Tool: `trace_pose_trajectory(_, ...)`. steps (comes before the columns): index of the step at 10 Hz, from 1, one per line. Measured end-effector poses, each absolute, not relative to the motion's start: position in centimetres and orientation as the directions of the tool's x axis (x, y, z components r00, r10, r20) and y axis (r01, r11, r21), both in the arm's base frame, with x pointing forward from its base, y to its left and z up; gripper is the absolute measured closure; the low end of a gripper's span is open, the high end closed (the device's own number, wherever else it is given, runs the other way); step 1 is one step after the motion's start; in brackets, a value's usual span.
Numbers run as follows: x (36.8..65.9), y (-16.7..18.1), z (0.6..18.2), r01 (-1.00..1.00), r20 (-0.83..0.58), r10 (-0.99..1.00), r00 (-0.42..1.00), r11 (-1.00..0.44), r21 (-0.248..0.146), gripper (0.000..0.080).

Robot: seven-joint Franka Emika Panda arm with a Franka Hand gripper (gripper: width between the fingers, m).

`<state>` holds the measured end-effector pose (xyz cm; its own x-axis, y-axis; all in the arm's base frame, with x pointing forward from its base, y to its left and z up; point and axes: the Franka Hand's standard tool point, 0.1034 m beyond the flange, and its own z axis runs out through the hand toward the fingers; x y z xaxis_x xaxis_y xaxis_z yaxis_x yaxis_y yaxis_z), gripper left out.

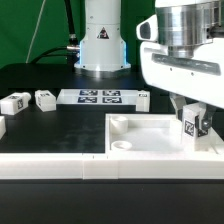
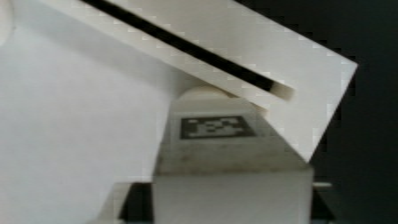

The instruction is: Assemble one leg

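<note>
End effector (image 1: 193,124) pinching 1 small white plastic cuboid leg (image 1: 190,126), standing in corner of large square white rimmed panel (image 1: 150,135), likely for screwing in.

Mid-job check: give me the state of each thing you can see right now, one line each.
gripper: shut on the leg, at the panel's corner on the exterior view's right.
leg: held upright between the fingers, tag facing out.
white panel: flat on the table, rim up.
spare legs: lying loose on the table, untouched.
marker board: flat on the table.
</note>
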<state>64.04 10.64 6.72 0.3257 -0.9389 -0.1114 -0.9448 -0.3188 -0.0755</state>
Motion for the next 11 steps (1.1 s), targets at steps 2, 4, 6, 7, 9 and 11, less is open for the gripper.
trace_pose_trajectory(2, 63.94, 10.76, 6.73, -0.993, -0.121, -0.986, 0.112, -0.107, -0.053, 0.0508)
trace_pose_trajectory(4, 63.86, 10.84, 6.75, -0.994, -0.124, -0.987, -0.104, 0.108, -0.031, 0.0507)
trace_pose_trajectory(6, 63.78, 11.2, 6.83, -0.957, -0.129, -0.95, -0.286, 0.289, -0.007, 0.0507)
trace_pose_trajectory(7, 63.79, 11.3, 6.85, -0.935, -0.127, -0.927, -0.352, 0.355, -0.001, 0.0507)
trace_pose_trajectory(9, 63.81, 11.37, 6.91, -0.918, -0.119, -0.911, -0.394, 0.397, -0.002, 0.0507)
trace_pose_trajectory(11, 63.79, 11.24, 6.91, -0.91, -0.12, -0.903, -0.412, 0.415, 0.001, 0.0506)
